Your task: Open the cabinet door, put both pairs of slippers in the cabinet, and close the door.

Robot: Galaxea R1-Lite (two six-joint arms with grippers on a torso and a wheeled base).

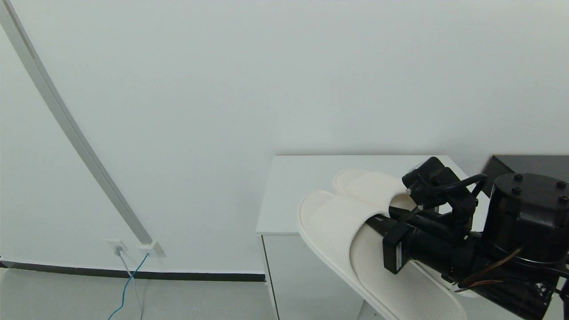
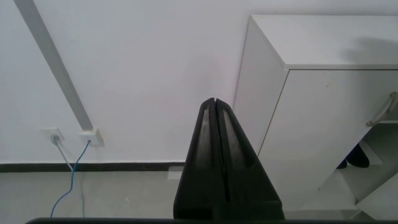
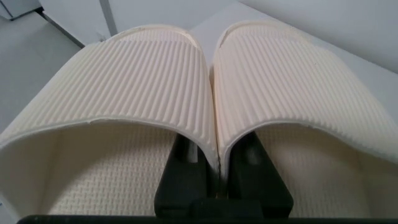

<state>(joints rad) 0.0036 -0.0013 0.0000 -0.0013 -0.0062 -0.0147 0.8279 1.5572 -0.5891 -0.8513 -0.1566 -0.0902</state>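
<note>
Here, right claw (image 3: 216, 163) tight on the white slippers (image 1: 333, 218) by the cabinet (image 1: 289, 178); left claw (image 2: 215, 109) closed, empty.

On my end the slippers (image 1: 351, 222) swallow the tips of the right gripper (image 3: 216, 186), can't see them at all. Heels run off the head view's bottom edge, same for the lower cabinet (image 1: 284, 191), and a dark thing (image 2: 356, 157) inside it is too small to tell.
</note>
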